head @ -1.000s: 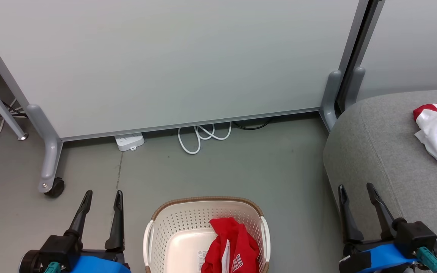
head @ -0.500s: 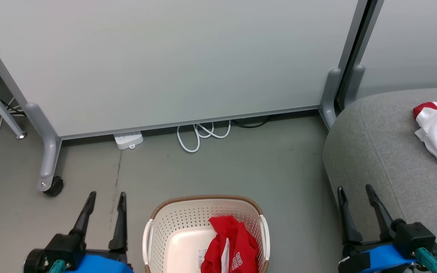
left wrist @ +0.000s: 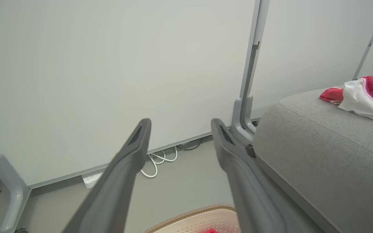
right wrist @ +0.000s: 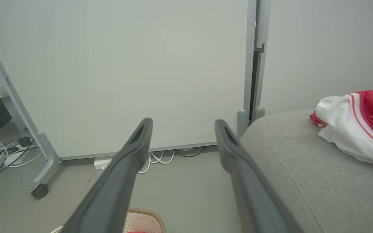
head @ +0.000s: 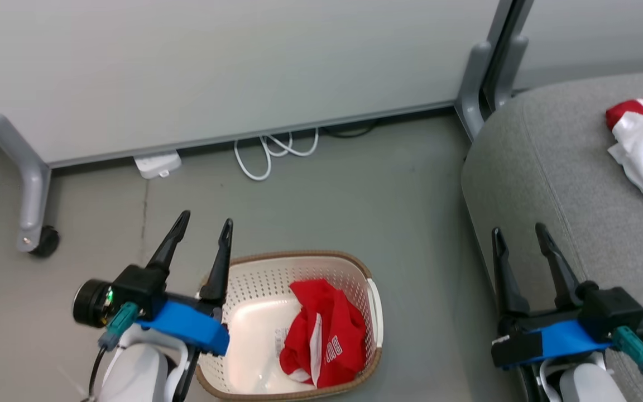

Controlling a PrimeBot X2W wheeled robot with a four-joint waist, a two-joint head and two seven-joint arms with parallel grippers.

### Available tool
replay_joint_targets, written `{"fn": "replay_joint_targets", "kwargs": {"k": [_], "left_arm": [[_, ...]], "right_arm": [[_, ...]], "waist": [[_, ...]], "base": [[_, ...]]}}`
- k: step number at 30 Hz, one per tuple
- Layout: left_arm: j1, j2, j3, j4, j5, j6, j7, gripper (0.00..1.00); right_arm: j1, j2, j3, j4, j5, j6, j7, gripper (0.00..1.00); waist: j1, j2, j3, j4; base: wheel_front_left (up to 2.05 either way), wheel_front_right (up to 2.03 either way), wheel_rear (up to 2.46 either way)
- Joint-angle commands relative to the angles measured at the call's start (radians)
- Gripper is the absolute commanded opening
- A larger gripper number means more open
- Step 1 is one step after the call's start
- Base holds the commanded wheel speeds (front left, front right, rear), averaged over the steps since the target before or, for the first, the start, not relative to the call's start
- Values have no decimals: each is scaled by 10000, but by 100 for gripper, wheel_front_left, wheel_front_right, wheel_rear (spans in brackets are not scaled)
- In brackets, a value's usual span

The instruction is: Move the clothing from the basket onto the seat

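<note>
Red with white lettering, the first garment (head: 324, 332) is seen crumpled in the right half of the cream basket (head: 277, 276), in the lower middle of the head view; it is not yet moved. The second garment (head: 642, 151), red with a white panel and stripes, is already laid on the grey seat (head: 545, 178) at the right edge of the frame, well apart from the basket. The basket is stood on the floor (head: 355, 190) near the seat, probably so that the way of carrying is kept short.

The left gripper (head: 207, 217) is held empty with its fingers spread, at the basket's left rim; this is judged as a preparation for reaching down to the first garment. The right gripper (head: 517, 228), also spread and empty, is kept at the lower right against the seat's edge, so room is left at the basket, it seems.

The basket floor with its paper label (head: 283, 338) is given clearly by the head view. In the left wrist view a strip of the woven rim and a small red spot are caught at the bottom edge. In both wrist views the seat is seen from the side, so its height above the floor can be judged better than from above.
</note>
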Motion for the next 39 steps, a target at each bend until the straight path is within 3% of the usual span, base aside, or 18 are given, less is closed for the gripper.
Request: {"fn": "replay_joint_targets", "kwargs": {"k": [1, 21, 39], "left_arm": [[-437, 141, -256, 227, -73, -36, -32, 100], [-3689, 1232, -3197, 3162, -962, -19, -32, 100], [-5360, 1970, -4963, 5567, -1785, -20, -32, 100]], "right_arm": [[-313, 12, 14, -102, -15, -5, -5, 100], [-2595, 13, 387, -958, 318, -5, -6, 100], [-3617, 13, 530, -1495, 173, -5, -4, 100]], "waist": [[-2, 0, 653, -374], [-2, 0, 3977, -1942], [-2, 0, 6295, -2202]], "base": [[0, 0, 0], [0, 0, 0], [0, 0, 0]]}}
